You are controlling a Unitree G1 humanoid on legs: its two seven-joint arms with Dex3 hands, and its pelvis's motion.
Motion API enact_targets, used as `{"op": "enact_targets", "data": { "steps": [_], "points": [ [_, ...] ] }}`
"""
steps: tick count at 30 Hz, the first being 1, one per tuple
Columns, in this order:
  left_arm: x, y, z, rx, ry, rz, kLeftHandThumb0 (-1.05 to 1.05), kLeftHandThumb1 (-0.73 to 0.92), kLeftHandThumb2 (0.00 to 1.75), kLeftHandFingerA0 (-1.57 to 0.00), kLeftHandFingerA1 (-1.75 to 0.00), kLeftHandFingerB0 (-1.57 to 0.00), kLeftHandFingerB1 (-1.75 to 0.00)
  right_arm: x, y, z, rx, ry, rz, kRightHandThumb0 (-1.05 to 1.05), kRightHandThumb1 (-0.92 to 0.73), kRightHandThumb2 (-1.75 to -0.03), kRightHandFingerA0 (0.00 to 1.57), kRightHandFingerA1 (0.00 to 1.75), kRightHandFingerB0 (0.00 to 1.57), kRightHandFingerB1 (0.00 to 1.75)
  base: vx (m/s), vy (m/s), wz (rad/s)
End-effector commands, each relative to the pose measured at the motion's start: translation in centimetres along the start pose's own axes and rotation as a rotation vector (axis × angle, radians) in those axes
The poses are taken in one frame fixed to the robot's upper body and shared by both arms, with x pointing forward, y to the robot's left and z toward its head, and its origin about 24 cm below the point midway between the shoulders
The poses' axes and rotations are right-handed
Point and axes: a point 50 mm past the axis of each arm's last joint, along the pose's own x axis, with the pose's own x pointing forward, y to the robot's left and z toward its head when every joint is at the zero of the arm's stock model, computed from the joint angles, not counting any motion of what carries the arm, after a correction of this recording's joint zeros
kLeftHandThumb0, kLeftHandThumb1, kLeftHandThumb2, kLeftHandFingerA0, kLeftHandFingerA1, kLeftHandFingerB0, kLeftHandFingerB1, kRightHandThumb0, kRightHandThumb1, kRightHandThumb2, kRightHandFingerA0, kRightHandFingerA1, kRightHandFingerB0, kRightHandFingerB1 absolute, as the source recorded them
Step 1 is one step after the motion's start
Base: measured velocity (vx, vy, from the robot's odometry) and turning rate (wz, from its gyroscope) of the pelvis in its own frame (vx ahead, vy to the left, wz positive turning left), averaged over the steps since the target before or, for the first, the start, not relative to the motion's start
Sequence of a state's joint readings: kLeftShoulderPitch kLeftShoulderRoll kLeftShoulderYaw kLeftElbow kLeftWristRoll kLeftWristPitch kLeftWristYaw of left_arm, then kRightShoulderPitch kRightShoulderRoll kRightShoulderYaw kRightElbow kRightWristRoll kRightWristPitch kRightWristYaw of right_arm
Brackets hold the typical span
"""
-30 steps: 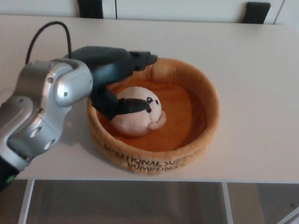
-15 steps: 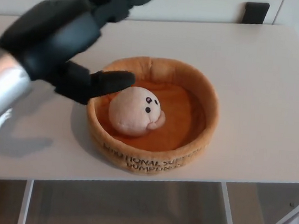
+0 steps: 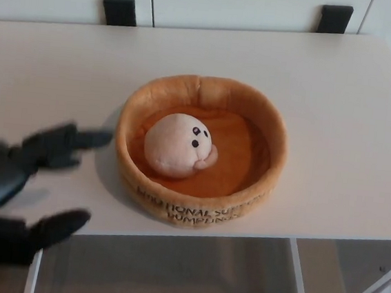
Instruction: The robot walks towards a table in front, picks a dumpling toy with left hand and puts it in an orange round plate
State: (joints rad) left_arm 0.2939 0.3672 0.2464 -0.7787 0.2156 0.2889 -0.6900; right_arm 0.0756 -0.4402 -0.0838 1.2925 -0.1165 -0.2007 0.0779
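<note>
A pale pink dumpling toy (image 3: 177, 145) with small black eyes lies inside the orange round plush plate (image 3: 261, 111), left of its middle. The plate stands on the white table (image 3: 339, 98) near the front edge. My left hand (image 3: 18, 185) is at the lower left of the head view, well clear of the plate, blurred, open with its fingers (image 3: 68, 138) spread and nothing in it. The right hand does not show.
Two black brackets (image 3: 118, 9) (image 3: 335, 17) sit at the table's far edge against white cabinet fronts. The table's front edge runs just below the plate, with floor and table legs (image 3: 297, 281) beneath.
My left hand let go of the dumpling toy, rose off the plate, then swung down and back to the lower left. The toy stays in the plate.
</note>
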Motion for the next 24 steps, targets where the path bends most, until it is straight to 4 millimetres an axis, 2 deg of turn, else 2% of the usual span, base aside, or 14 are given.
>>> {"op": "enact_targets", "data": {
  "steps": [1,4,5,6,7,9,10,11,13,16,21,22,23,24],
  "points": [
    [-13.4,-11.9,-11.4,-0.328,0.423,-0.326,-0.77,0.82,1.01,-0.25,-0.47,-0.16,-0.41,-0.8,-0.7,-2.7,-0.044,0.09,-0.012,-0.08,-0.56,-0.56,0.63,0.46,0.55,0.42,0.0,0.0,0.0],
    [-14.9,-13.2,-13.6,-0.245,0.581,-0.372,-0.77,0.79,1.03,-0.33,-0.5,-0.13,-0.4,-0.8,-0.6,-2.6,-0.041,0.091,-0.012,-0.08,-0.56,-0.56,0.64,0.46,0.55,0.42,0.0,0.0,0.0],
    [-15.3,-13.3,-14.4,-0.185,0.648,-0.392,-0.78,0.92,0.71,-0.5,-0.42,-0.24,-0.32,-0.7,-0.5,-2.5,-0.046,0.087,-0.009,-0.08,-0.56,-0.56,0.66,0.47,0.54,0.42,0.0,0.0,0.0],
    [-15.5,-13.4,-14.9,-0.142,0.686,-0.405,-0.78,0.92,0.71,-0.5,-0.42,-0.24,-0.32,-0.7,-0.5,-2.4,-0.049,0.084,-0.007,-0.08,-0.56,-0.56,0.66,0.47,0.54,0.42,0.0,0.0,0.0],
    [-16.0,-13.4,-15.9,-0.031,0.779,-0.479,-0.72,0.92,0.7,-0.57,-0.43,-0.26,-0.31,-0.7,-0.5,-2.2,-0.05,0.074,-0.004,-0.06,-0.58,-0.57,0.66,0.47,0.55,0.43,0.0,0.0,0.0],
    [-16.3,-13.4,-16.6,0.06,0.847,-0.548,-0.72,0.92,0.7,-0.57,-0.43,-0.26,-0.31,-0.7,-0.5,-2.2,-0.047,0.065,-0.003,-0.06,-0.58,-0.57,0.66,0.47,0.55,0.43,0.0,0.0,0.0],
    [-16.4,-13.6,-17.5,0.072,0.914,-0.629,-0.45,0.85,0.65,-0.39,-0.4,-0.26,-0.33,-0.7,-0.6,-2.1,-0.046,0.064,-0.002,-0.06,-0.58,-0.57,0.64,0.46,0.54,0.42,0.0,0.0,0.0],
    [-16.7,-14.0,-19.0,0.084,1.006,-0.748,-0.48,0.68,0.95,-0.31,-0.51,-0.24,-0.47,-0.6,-0.7,-2.1,-0.047,0.066,-0.007,-0.08,-0.57,-0.57,0.65,0.46,0.55,0.43,0.0,0.0,0.0],
    [-17.0,-14.3,-19.8,0.112,1.05,-0.809,-0.48,0.68,0.95,-0.31,-0.51,-0.24,-0.47,-0.6,-0.7,-2.0,-0.049,0.07,-0.012,-0.08,-0.57,-0.57,0.65,0.46,0.55,0.43,0.0,0.0,0.0],
    [-17.5,-15.0,-21.5,-0.013,1.138,-0.819,-0.49,0.64,0.92,-0.32,-0.53,-0.26,-0.48,-0.6,-0.8,-2.1,-0.056,0.074,-0.018,-0.1,-0.57,-0.57,0.66,0.46,0.56,0.43,0.0,0.0,0.0],
    [-17.3,-15.8,-23.4,-0.03,1.185,-0.804,-0.5,0.63,0.92,-0.31,-0.51,-0.21,-0.45,-0.5,-0.6,-1.7,-0.079,0.068,-0.01,-0.09,-0.57,-0.57,0.65,0.46,0.55,0.42,0.0,0.0,0.0],
    [-16.9,-16.0,-24.1,-0.079,1.21,-0.694,-0.41,0.76,0.63,-0.29,-0.34,-0.22,-0.3,-0.4,-0.3,-1.5,-0.084,0.063,-0.003,-0.09,-0.57,-0.57,0.66,0.46,0.57,0.43,0.0,0.0,0.0],
    [-16.8,-16.1,-24.3,-0.093,1.217,-0.665,-0.41,0.76,0.63,-0.29,-0.34,-0.22,-0.3,-0.4,-0.3,-1.5,-0.085,0.061,-0.002,-0.09,-0.57,-0.57,0.66,0.46,0.57,0.43,0.0,0.0,0.0],
    [-16.3,-16.0,-24.9,-0.162,1.244,-0.538,-0.41,0.75,0.63,-0.33,-0.35,-0.23,-0.3,-0.3,0.1,-1.5,-0.084,0.069,0.003,-0.09,-0.57,-0.57,0.66,0.47,0.57,0.43,0.0,0.0,0.0]
  ]
}}
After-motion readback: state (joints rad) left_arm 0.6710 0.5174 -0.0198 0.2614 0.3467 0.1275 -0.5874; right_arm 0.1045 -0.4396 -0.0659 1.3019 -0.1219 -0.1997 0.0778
